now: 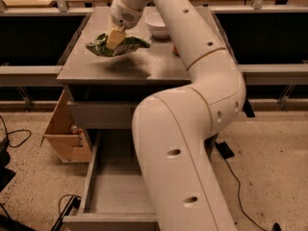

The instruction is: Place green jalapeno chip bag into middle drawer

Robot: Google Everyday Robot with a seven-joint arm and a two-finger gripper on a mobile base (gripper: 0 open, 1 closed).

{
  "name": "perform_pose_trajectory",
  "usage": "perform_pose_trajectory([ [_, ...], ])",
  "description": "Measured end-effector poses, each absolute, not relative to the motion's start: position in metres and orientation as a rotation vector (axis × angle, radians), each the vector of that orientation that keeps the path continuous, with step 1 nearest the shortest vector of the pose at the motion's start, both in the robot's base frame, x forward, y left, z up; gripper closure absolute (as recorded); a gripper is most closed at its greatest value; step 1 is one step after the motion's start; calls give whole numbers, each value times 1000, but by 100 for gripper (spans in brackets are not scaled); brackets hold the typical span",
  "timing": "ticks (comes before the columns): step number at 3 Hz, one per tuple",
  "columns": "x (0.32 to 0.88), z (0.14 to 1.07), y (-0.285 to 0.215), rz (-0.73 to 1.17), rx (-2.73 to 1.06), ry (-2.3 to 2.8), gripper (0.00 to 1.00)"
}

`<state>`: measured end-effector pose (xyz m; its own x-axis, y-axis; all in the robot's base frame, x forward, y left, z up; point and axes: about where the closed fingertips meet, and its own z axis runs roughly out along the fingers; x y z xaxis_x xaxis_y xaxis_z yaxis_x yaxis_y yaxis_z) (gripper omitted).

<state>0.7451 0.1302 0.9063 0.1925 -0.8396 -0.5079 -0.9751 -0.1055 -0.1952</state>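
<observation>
Hanging over the worktop's [159, 69] left half, the gripper [115, 39] has its fingers clamped on the bag [127, 44], raised above its shadow, near the left edge. A bowl [158, 25] stands at the bag's 2 o'clock. The drawer [115, 189] stands pulled out at 6 o'clock, with a box [62, 134] at its 10 o'clock.

White bowl [157, 24] sits at the far edge of the grey tabletop [144, 66], just right of the gripper [114, 38], which hangs over the far-left part. Brown wooden box [65, 129] on the speckled floor [274, 148] below the tabletop's left edge, small items inside, can't ID. Black cables [13, 139] on the floor at left, another cable [239, 184] at right.
</observation>
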Motion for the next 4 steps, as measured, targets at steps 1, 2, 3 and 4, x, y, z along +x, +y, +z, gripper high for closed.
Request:
perform_pose_trajectory([
  [1,694,964,65,421,-1837,1781,100],
  [2,628,1021,24,452,-1715,1771,100],
  [3,555,1066,32,548,-1617,1679,100],
  [4,506,1064,60,696,-1570,1545,100],
])
